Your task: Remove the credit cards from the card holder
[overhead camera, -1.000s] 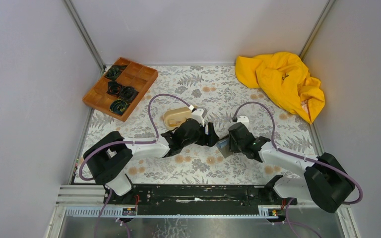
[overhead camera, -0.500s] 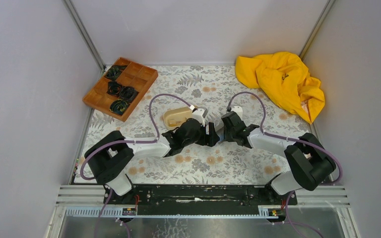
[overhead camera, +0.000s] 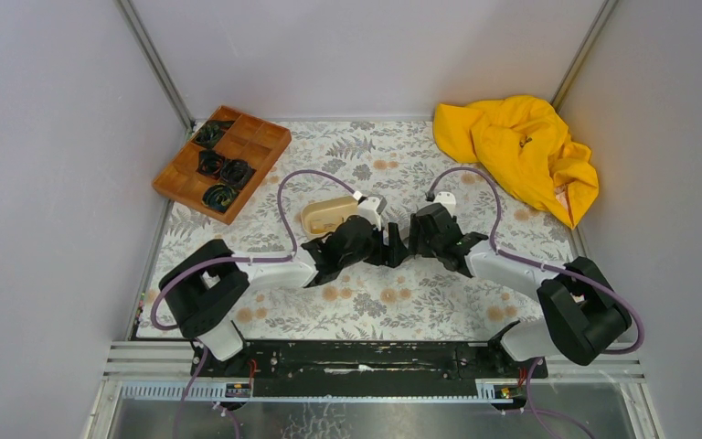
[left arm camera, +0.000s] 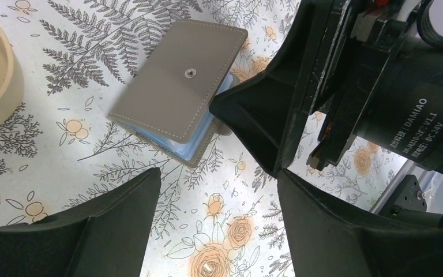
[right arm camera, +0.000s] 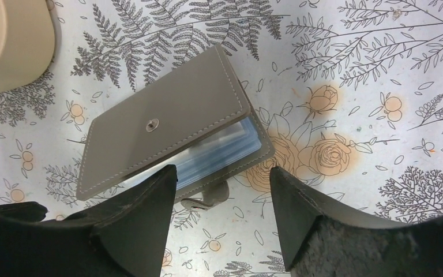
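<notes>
The card holder (right arm camera: 167, 124) lies on the flowered table, grey cover up with a snap stud, slightly ajar. Pale blue sleeves (right arm camera: 222, 154) show at its open edge, and its snap tab (right arm camera: 207, 200) curls out below. The credit cards are hidden inside. My right gripper (right arm camera: 222, 176) is open just above that open edge, holding nothing. My left gripper (left arm camera: 219, 173) is open over bare table, the card holder (left arm camera: 176, 92) just beyond its tips. In the top view the left gripper (overhead camera: 390, 249) and the right gripper (overhead camera: 414, 241) meet tip to tip and cover the holder.
A beige oval tray (overhead camera: 324, 216) sits just left of the grippers. A brown compartment tray (overhead camera: 222, 163) with black coils is at the far left. A crumpled yellow cloth (overhead camera: 521, 151) lies at the far right. Grey walls close in three sides.
My right gripper carried the card holder away from the near edge towards the left gripper, then opened and let it go onto the table. The left arm barely moved.
</notes>
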You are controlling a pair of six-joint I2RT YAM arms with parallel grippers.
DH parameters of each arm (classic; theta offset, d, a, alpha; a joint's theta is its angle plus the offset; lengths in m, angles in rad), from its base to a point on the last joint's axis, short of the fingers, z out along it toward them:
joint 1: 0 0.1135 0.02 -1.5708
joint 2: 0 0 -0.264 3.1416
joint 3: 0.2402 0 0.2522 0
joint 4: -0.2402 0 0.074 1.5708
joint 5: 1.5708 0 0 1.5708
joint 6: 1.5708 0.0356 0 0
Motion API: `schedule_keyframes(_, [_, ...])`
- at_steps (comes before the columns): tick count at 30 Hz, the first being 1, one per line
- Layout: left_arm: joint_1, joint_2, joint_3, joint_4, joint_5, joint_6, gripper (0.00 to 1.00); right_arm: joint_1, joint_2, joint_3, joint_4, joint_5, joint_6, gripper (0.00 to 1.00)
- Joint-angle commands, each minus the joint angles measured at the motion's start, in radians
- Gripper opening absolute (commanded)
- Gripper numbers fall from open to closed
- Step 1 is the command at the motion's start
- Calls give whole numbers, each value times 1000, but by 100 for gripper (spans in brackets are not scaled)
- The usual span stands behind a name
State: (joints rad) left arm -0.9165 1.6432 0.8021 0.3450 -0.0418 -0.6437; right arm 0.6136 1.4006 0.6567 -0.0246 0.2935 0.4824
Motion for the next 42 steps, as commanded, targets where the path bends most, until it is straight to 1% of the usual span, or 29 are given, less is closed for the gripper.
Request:
schedule_keyframes(1, [5,-2,7,-10,-61,33,80,12,-53,33,73,-62,61,68])
schedule_keyframes(3, [6,-8,5,-10,-62,36,80,12,-51,36,74,-61,70,68])
schedule_keyframes(7, [6,-13,3,-10,-56,34,80,12,-94,-9,128,-66,106,65])
schedule_keyframes(10, [5,-14,3,-10,-51,32,80,11,-113,-17,143,-80,125,66])
schedule_keyframes(11, [5,-14,3,-10,-50,32,80,12,-119,-18,145,-86,132,69])
schedule_keyframes(13, [5,-17,4,-12,-51,32,80,13,-139,-30,162,-98,150,78])
schedule_keyframes(14, [4,-19,2,-12,-52,32,80,12,-150,-36,167,-101,160,80])
schedule_keyframes(18, [5,-22,2,-12,-51,32,80,12,-169,-53,194,-121,194,82])
schedule_keyframes(26, [5,-21,2,-12,-43,32,80,12,-181,-72,238,-133,226,80])
schedule_keyframes(30, [5,-19,4,-10,-38,30,80,12,-220,-97,238,-92,247,79])
schedule_keyframes(33, [6,-17,3,-10,-38,31,80,12,-245,-124,268,-71,254,79])
schedule_keyframes(37, [5,-14,4,-10,-38,30,80,12,-180,-83,242,-77,246,79])
schedule_keyframes(40, [5,-16,3,-10,-38,30,80,12,-136,-70,279,-82,254,72])
schedule_keyframes(42, [5,-17,3,-10,-38,30,80,9,-112,-55,291,-79,254,62])
